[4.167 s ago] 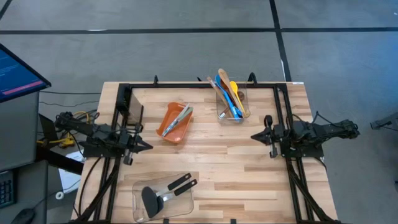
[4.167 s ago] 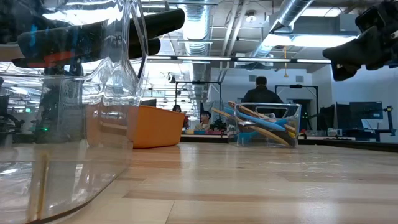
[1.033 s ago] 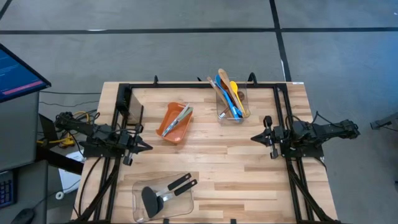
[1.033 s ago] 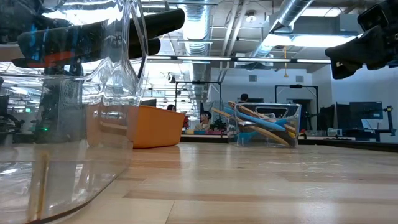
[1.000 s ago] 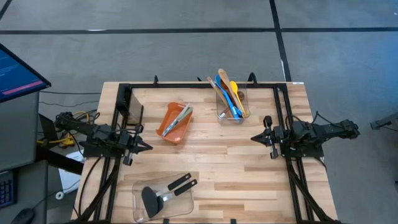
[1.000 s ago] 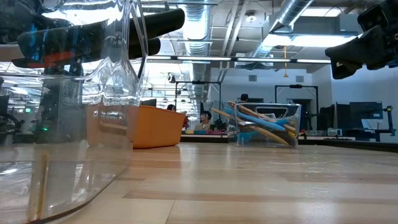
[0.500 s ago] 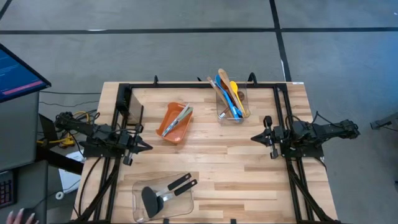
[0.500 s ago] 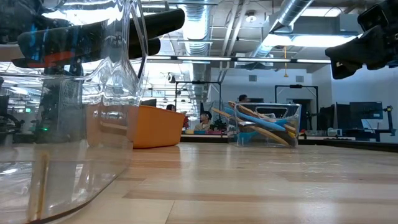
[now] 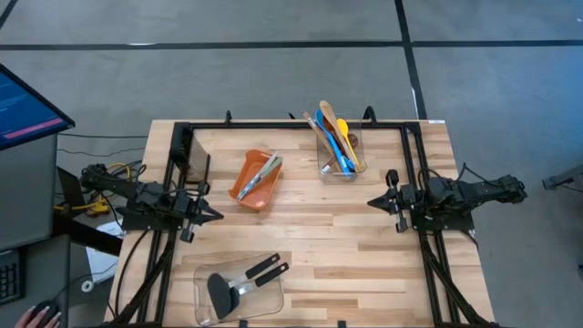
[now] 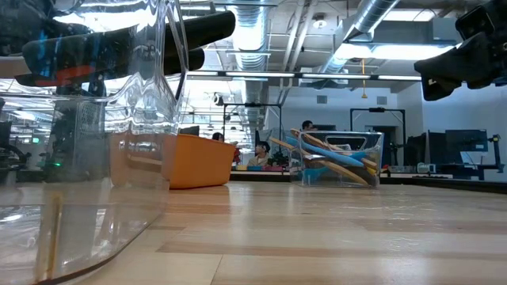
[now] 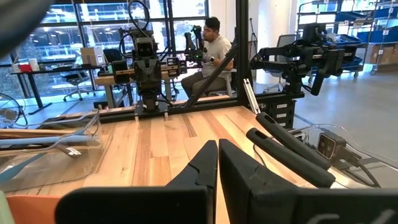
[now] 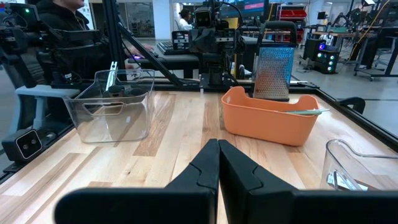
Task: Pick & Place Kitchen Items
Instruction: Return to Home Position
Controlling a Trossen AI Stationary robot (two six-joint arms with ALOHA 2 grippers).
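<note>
Near the table's (image 9: 364, 255) left edge, the left gripper (image 9: 215, 216) hung above the wood, fingers pressed together on nothing. Near the right edge, the right gripper (image 9: 372, 200) was likewise closed and empty. The spoons (image 9: 335, 137) stood in the far clear container (image 9: 323, 173) by the far edge. Slim metal tools (image 9: 266, 169) lay in the orange bin (image 9: 244, 196), and two black spatulas (image 9: 239, 283) in the near clear container (image 9: 202, 273) at the near edge. Homing appeared nearly complete; any remaining motion should be slow, level and clear of the containers.
</note>
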